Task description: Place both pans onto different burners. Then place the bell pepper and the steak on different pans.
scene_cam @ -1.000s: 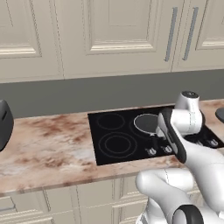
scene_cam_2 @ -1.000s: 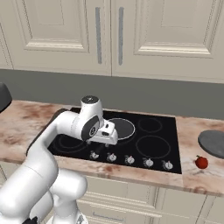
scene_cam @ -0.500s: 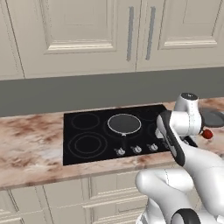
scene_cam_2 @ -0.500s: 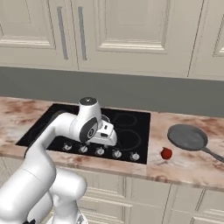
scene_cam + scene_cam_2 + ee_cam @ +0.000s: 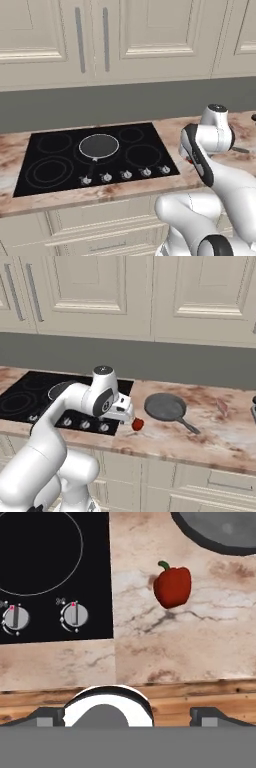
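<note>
Cooktop (image 5: pixel 65 150) sits glossy black in the marble counter (image 5: pixel 210 431), knobs (image 5: pixel 125 174) in a row along its front edge. Shallow dark pan (image 5: pixel 98 146) with pale rim is on the centre rear burner (image 5: pixel 116 146), its black handle pointing toward the front, ending near the knobs. The other burner rings around it are bare.

Deeper grey pan (image 5: pixel 165 406) is off the cooktop, on the counter to its right, handle angled toward the front right. In the hand view its rim (image 5: pixel 220 532) shows at the top right corner.

Bell pepper (image 5: pixel 137 424) lies on the counter near the front edge, between the cooktop's right edge and the grey pan, touching neither. In the hand view the pepper (image 5: pixel 172 586) is on its side, green stem up-left, just right of the cooktop edge and two knobs (image 5: pixel 75 615).

Steak (image 5: pixel 221 405) lies on the counter well right of the grey pan, apart from it.

Gripper (image 5: pixel 126 412) hangs above the cooktop's front right corner, just left of the pepper, not touching it. Nothing is between the fingers. Finger tips (image 5: pixel 207 714) show only as dark stubs at the bottom corners of the hand view, set wide apart, so the jaws read as open.

Cream cabinets (image 5: pixel 100 40) run along the wall above.
</note>
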Robot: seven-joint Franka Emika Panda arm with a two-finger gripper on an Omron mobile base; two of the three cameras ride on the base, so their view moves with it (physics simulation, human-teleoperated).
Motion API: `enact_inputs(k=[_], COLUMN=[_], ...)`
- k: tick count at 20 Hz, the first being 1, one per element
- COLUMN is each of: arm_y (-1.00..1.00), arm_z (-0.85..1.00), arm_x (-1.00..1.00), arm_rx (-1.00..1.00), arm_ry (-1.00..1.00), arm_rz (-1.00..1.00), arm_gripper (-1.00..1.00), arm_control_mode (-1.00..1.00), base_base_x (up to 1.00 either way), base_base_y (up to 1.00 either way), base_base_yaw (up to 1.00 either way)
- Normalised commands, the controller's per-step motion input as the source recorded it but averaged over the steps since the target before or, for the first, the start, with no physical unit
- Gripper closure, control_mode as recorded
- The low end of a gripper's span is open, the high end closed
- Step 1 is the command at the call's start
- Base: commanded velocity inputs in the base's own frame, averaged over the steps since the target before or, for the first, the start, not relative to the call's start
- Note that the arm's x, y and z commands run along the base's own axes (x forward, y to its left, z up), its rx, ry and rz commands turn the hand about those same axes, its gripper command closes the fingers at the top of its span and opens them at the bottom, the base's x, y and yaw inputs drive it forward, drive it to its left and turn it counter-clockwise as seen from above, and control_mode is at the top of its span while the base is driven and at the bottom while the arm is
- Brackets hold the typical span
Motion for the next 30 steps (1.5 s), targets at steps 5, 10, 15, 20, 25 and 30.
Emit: enact_inputs(k=[5, 10, 15, 20, 25, 30], arm_y=[0.00, 0.00, 0.00, 0.00, 0.00, 0.00], arm_z=[0.00, 0.00, 0.00, 0.00, 0.00, 0.00], arm_x=[0.00, 0.00, 0.00, 0.00, 0.00, 0.00], arm_rx=[0.00, 0.00, 0.00, 0.00, 0.00, 0.00], arm_ry=[0.00, 0.00, 0.00, 0.00, 0.00, 0.00], arm_rz=[0.00, 0.00, 0.00, 0.00, 0.00, 0.00], arm_gripper=[-1.00, -1.00, -1.00, -1.00, -1.00, -1.00], arm_control_mode=[1.00, 1.00, 1.00, 1.00, 1.00, 1.00], base_base_x=[0.00, 0.00, 0.09, 0.25, 0.34, 0.42], base_base_y=[-0.47, -0.46, -0.11, 0.00, 0.00, 0.00], base_base_yaw=[0.00, 0.01, 0.02, 0.02, 0.00, 0.00])
